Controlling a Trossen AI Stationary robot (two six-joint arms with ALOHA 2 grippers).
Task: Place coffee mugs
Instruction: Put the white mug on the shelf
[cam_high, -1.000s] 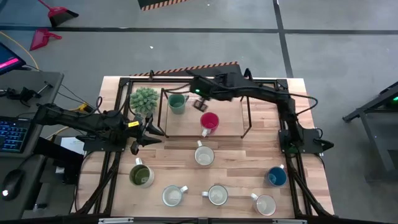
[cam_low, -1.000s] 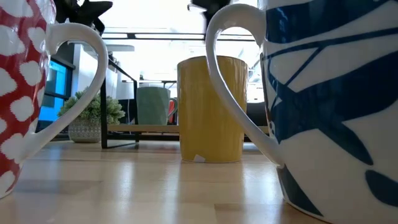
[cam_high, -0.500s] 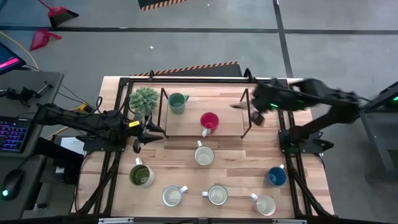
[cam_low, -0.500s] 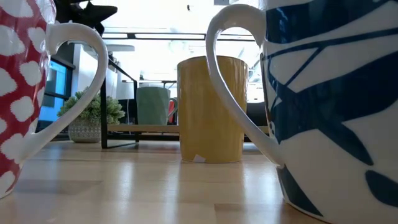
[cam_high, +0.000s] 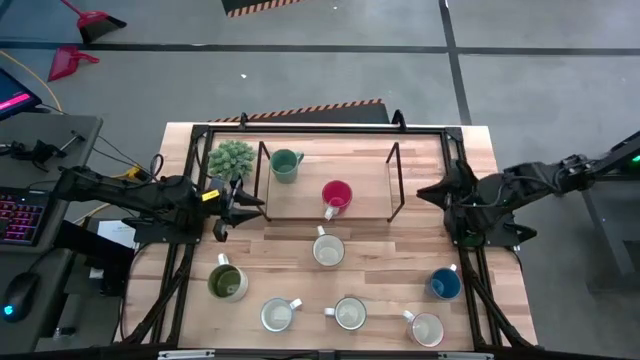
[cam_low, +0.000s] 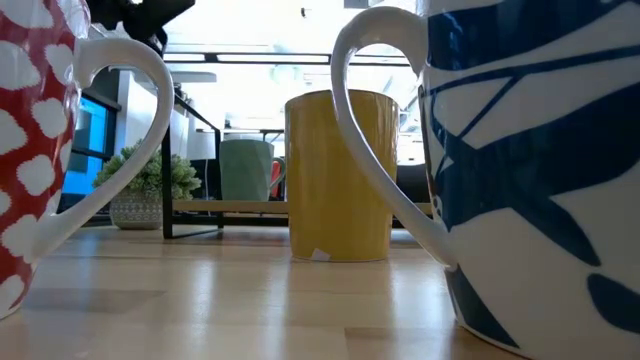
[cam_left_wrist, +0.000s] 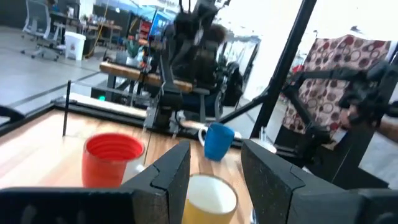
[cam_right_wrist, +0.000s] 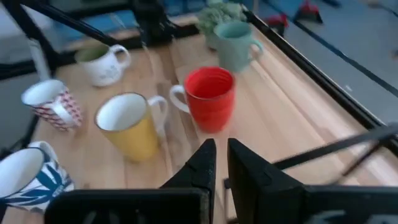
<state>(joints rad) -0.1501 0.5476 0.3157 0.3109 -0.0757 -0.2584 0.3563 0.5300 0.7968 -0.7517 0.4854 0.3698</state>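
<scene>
Eight mugs on the bench (cam_high: 300, 275). Teal mug (cam_high: 286, 164) and red mug (cam_high: 336, 196) stand upright on the raised rack (cam_high: 395, 170) at the back, teal just beside the spiky plant (cam_high: 232, 159). Yellow mug (cam_high: 328, 250) stands just in front of the rack, mid-bench. Olive mug (cam_high: 227, 282) at front left, blue mug (cam_high: 445, 284) at front right. Three white-rimmed mugs in the front row: (cam_high: 277, 315), (cam_high: 349, 313), (cam_high: 427, 328).

Left gripper (cam_high: 228, 210) hovers at the left end of the rack, near the plant, fingers apart, holding nothing. Right gripper (cam_high: 432, 190) is off the rack's right end, fingers nearly together, empty.

View differences:
- High view shows mostly rims and interiors; outer colours are hard to read.
- Low view: front-row patterns up close, red-and-white patterned mug (cam_low: 40, 150), blue-and-white patterned mug (cam_low: 530, 170); yellow one (cam_low: 340, 175) between them farther back.
- Right wrist view: yellow body and red-and-white pattern confirmed, all upright.
- Left wrist view: red, yellow and blue mugs past its own spread fingers (cam_left_wrist: 171, 171).
</scene>
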